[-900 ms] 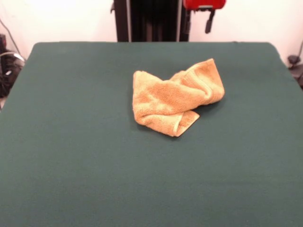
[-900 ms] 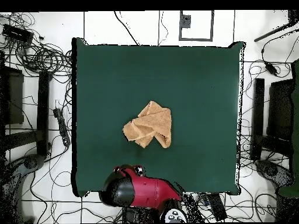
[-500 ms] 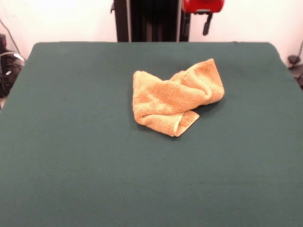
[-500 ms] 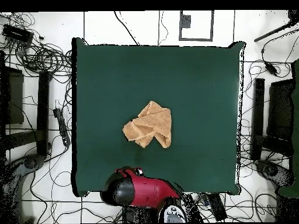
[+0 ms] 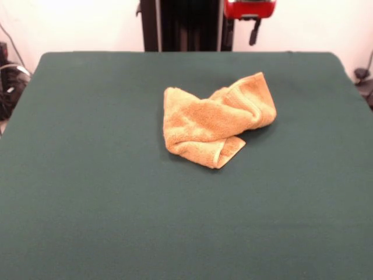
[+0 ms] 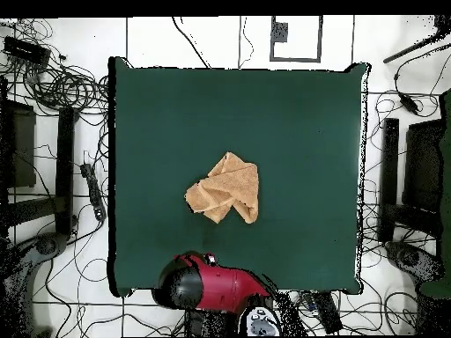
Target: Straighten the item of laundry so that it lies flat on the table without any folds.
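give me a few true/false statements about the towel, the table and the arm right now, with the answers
1. The towel lies crumpled with folds. True.
2. The towel hangs over the edge of the table. False: it sits near the middle of the green top, well inside every edge.
3. The tool is gripping the towel. False: it hangs up at the table's far edge, well apart from the cloth.
4. The towel is the only thing lying on the table. True.
5. The towel is blue. False: it is orange-tan.
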